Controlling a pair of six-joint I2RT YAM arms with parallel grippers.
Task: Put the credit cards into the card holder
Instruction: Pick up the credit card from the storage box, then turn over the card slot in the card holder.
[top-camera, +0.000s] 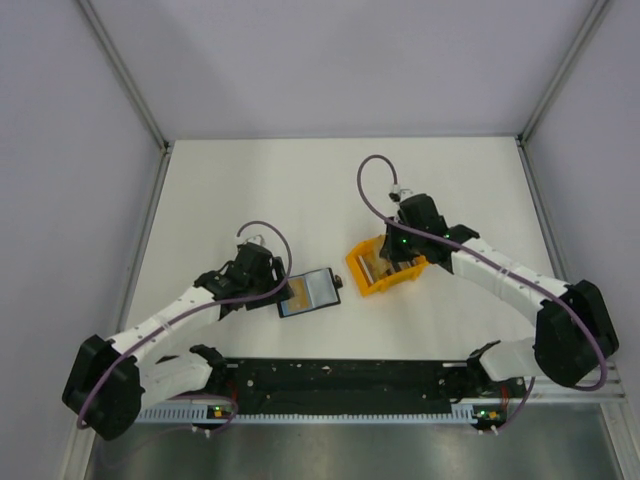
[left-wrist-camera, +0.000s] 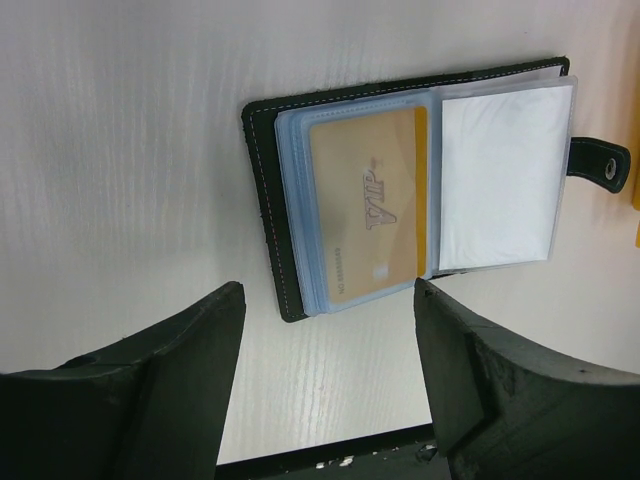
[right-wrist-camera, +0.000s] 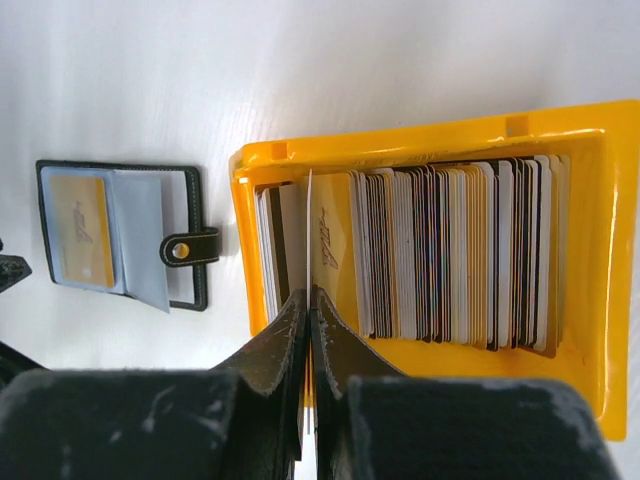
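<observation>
The black card holder (left-wrist-camera: 262, 200) lies open on the white table, with a gold card (left-wrist-camera: 365, 205) in its pale blue sleeve; it also shows as the card holder (top-camera: 308, 292) and the card holder (right-wrist-camera: 120, 235). My left gripper (left-wrist-camera: 330, 290) hovers open just beside its near edge, nothing between the fingers. The credit cards (right-wrist-camera: 460, 255) stand edge-on in a row inside the orange bin (right-wrist-camera: 420, 140). Over the bin's left end, my right gripper (right-wrist-camera: 311, 295) is shut on one thin white-edged credit card (right-wrist-camera: 310, 230), held upright.
The orange bin (top-camera: 385, 268) sits right of the card holder with a small gap between them. The holder's clasp strap (left-wrist-camera: 600, 165) points toward the bin. Grey walls close in the table on three sides.
</observation>
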